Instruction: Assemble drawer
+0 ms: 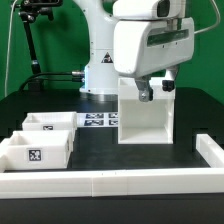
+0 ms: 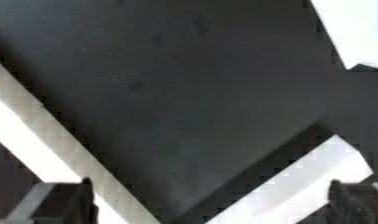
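So on the exterior view's left we've got the two small trays of the drawer sitting on the black table (image 1: 120,155). The front tray (image 1: 35,152) shows a square tag on its face, and the rear tray (image 1: 52,122) sits just behind it, close enough that we can't tell if they touch. Next over, the marker board (image 1: 100,121) lies flat between the rear tray and the casing (image 1: 145,125). The casing stands upright near the middle, open side facing the exterior camera, well apart from the trays. The arm's base (image 1: 100,65) is behind it all.

The gripper (image 1: 155,92) hangs in front of the casing, clear of it. In the wrist view the fingers (image 2: 53,205) are spread wide, with only dark table and white edges between them, so we're calling it not holding anything. White edges cross that view, but we can't tell which part they belong to.

The long low wall (image 1: 120,182) runs along the front and up the exterior view's right.
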### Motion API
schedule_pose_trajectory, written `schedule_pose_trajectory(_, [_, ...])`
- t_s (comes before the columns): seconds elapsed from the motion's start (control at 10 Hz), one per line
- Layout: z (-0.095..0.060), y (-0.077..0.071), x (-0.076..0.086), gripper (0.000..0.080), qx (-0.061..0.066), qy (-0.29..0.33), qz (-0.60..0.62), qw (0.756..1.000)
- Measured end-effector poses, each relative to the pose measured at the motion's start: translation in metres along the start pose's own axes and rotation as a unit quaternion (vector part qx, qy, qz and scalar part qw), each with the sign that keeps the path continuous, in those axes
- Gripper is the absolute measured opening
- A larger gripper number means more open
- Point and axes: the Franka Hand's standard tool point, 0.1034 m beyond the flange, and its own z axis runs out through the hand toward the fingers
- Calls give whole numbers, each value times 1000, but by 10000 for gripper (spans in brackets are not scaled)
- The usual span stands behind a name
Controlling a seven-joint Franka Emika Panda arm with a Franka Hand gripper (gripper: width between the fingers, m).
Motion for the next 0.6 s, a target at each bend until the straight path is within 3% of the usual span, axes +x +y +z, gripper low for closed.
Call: schedule_pose_trajectory(0.6, [0,0,0,650,0,0,0,1000])
